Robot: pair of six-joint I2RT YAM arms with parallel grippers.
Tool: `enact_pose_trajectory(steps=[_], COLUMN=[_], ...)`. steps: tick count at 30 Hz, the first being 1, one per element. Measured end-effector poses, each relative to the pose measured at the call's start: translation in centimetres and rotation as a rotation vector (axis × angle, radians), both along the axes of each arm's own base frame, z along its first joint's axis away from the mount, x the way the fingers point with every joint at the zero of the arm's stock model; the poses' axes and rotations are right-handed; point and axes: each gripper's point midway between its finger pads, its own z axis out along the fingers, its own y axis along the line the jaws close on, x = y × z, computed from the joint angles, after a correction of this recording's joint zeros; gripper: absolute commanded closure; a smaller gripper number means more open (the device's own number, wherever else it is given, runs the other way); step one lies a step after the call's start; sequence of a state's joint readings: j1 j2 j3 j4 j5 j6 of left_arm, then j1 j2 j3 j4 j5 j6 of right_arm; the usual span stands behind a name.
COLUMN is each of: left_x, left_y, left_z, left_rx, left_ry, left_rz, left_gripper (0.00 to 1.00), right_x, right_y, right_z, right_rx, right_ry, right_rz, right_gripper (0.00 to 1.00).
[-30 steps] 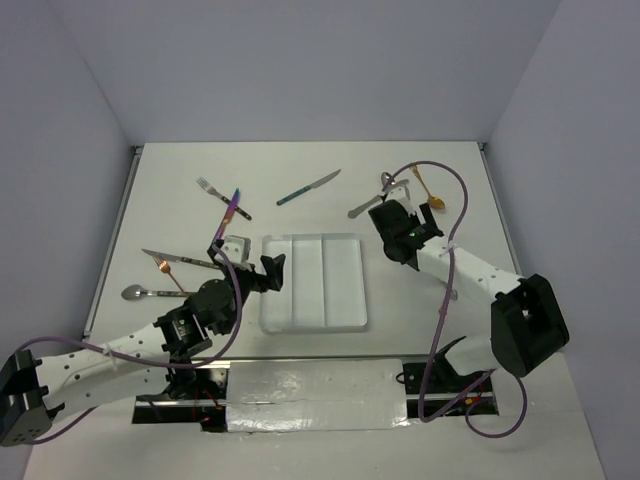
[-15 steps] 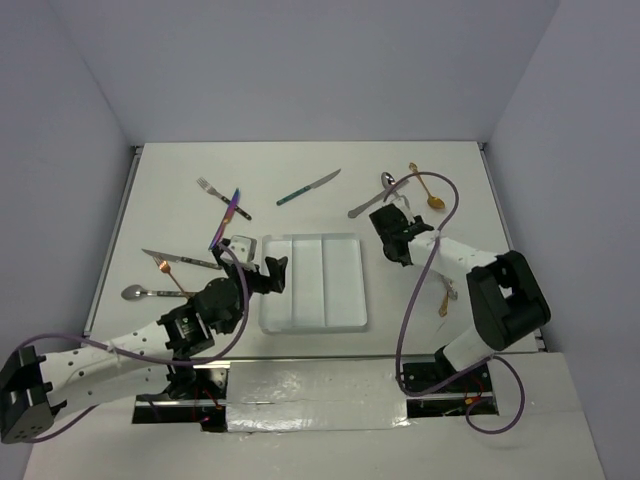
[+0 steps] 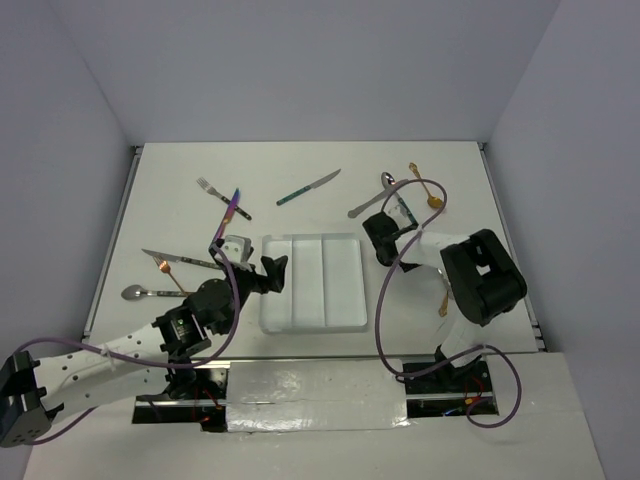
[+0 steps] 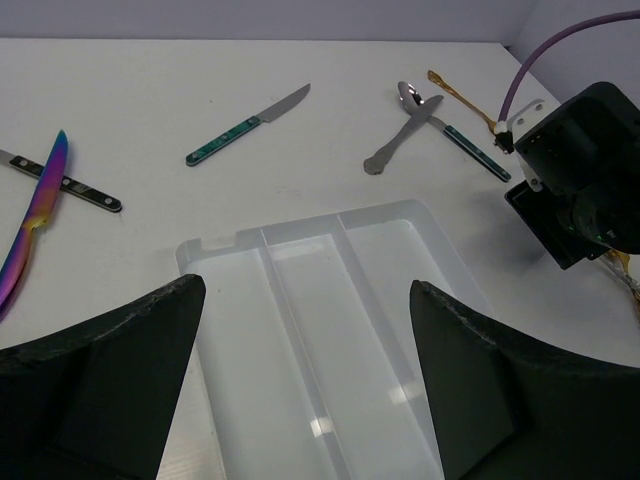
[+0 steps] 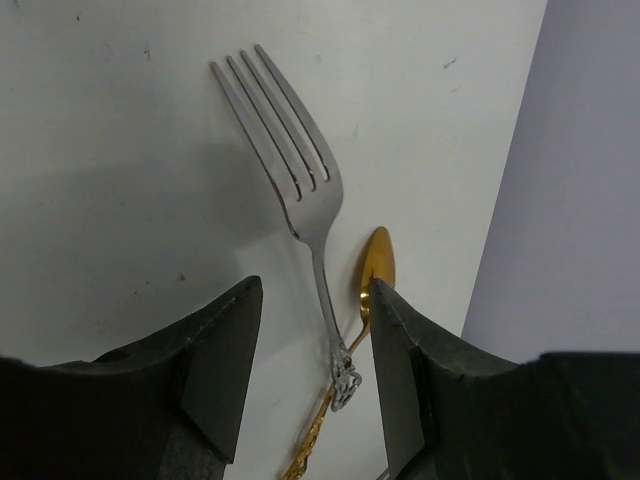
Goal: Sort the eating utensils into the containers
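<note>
The white table (image 3: 180, 170) is filling the overhead view, and the three-compartment tray (image 3: 313, 283) is lying near its middle. The left gripper (image 3: 272, 270) is hanging over the tray's left edge. Its jaws are standing wide with nothing between them, and its wrist camera is looking along the compartments.

The right gripper (image 5: 315, 290) is sitting just right of the tray. How its fingertips are pointing is hard to make out from above.

Overhead, utensils are lying on the table outside the tray. A purple knife (image 3: 227, 217) is crossing a fork (image 3: 208, 188), a teal-handled knife (image 3: 308, 187) is lying beyond the tray, and a spoon (image 3: 135, 293) is lying at the left.

Only the right wrist view is showing a silver fork (image 5: 290, 170) lying flat, tines pointing away, with a gold spoon bowl (image 5: 378, 262) just right of its handle. I cannot pick this fork out overhead. The right gripper's fingers (image 5: 215, 360) are standing partway apart, and the fork's handle end is sitting in the gap, touching neither. The picture's bottom edge is cutting off the gold handle.
</note>
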State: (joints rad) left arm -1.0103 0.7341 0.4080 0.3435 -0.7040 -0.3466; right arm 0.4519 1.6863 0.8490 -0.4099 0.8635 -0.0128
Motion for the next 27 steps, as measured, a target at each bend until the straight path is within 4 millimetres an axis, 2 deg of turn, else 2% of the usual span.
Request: enact_pose_trajectory(steps=[4,13,27], left_x=[0.0,-0.3,-0.3], left_y=[-0.1,0.3,-0.1], left_z=[-0.3,0.8,0.4], left_rx=[0.011,-0.027,-0.019], left_ry=[0.008,-0.015,-0.004], left_rz=[-0.004,-0.006,-0.017], left_gripper=[0.04,0.04,0.04], right_x=[-0.3,0.7,0.7], right_y=[-0.5,-0.7,-1.9], right_z=[-1.4,-1.5,-1.6], right_rx=[-0.051,-0.095,-0.129], right_ry=[0.038,0.007,-0.007], right_rz=[-0.025,-0.065,-0.133], right_gripper=[0.48,0.51,0.59])
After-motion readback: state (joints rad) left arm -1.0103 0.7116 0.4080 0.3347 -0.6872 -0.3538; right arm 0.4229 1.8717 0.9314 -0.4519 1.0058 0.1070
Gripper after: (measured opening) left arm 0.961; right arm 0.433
